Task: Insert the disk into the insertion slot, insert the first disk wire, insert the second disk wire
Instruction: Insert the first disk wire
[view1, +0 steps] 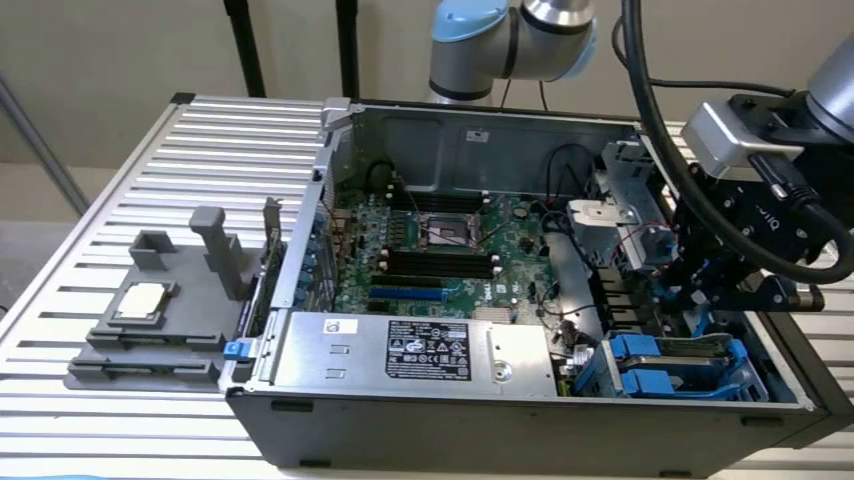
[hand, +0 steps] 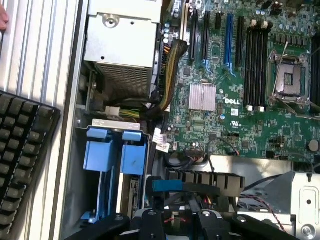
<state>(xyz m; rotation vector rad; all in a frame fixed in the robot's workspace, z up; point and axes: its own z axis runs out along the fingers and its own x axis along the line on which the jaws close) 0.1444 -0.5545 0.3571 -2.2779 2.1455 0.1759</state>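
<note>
Nearest the camera in the exterior view is the open computer case (view1: 534, 425) on the slatted table (view1: 80, 180). A grey fixture block (view1: 154, 320) stands just beside the case on the exterior view's left. Along the case's front wall lies the silver box with the black label (view1: 414, 350). Right next to it, in the front corner on the exterior view's right, there's the disk (view1: 663, 382). Its bright blue carrier sits down inside the insertion slot (hand: 75, 180), blue tabs up and level with the cage.

Just behind that corner, the gripper (view1: 714, 285) hangs about level with the top rim of the case, over the bundle of cables beyond the cage. From the wrist view, the gripper (hand: 177, 217) is right at a black cable with a blue tab (hand: 167, 186), which lies across its tips. Thin red and black wires show between them. Whether the jaws are clamped on that cable or only parted around it cannot be told. A black keyboard (hand: 20, 155) lies outside the case wall.

Further back is the green motherboard (view1: 441, 250), flat on the case floor, and beyond it the arm (view1: 514, 40) rises behind the rear wall.
</note>
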